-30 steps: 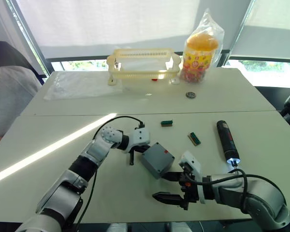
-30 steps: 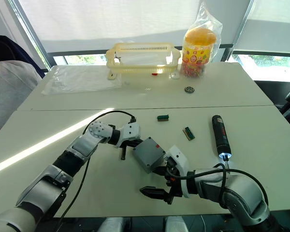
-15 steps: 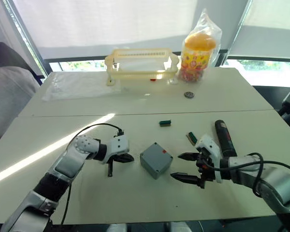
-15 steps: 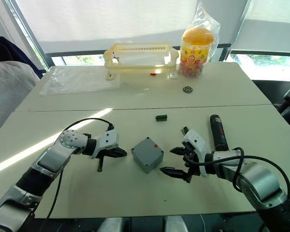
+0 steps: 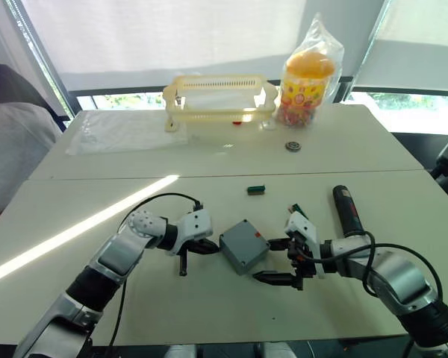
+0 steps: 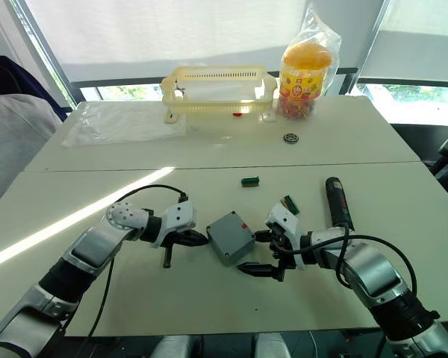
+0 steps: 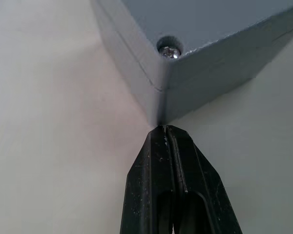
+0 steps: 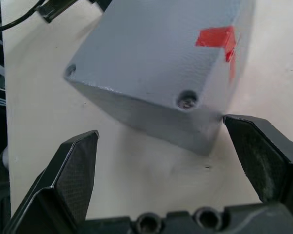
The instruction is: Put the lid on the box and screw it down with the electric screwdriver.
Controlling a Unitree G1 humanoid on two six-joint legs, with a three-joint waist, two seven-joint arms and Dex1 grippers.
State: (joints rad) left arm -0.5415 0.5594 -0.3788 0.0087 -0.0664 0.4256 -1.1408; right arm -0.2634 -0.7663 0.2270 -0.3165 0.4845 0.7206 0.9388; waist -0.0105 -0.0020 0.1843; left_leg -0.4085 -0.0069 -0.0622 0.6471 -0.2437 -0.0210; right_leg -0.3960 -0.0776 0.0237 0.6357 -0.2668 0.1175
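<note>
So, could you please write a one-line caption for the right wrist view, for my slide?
Open right gripper facing a corner of the closed grey box, with a red mark on top and a screw seated in the lid.

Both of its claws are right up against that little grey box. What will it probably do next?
Probably slide the open right end effector forward and close on the box. The lid already sits on it with screws in its corners, and the shut left end effector braces the opposite corner.
</note>
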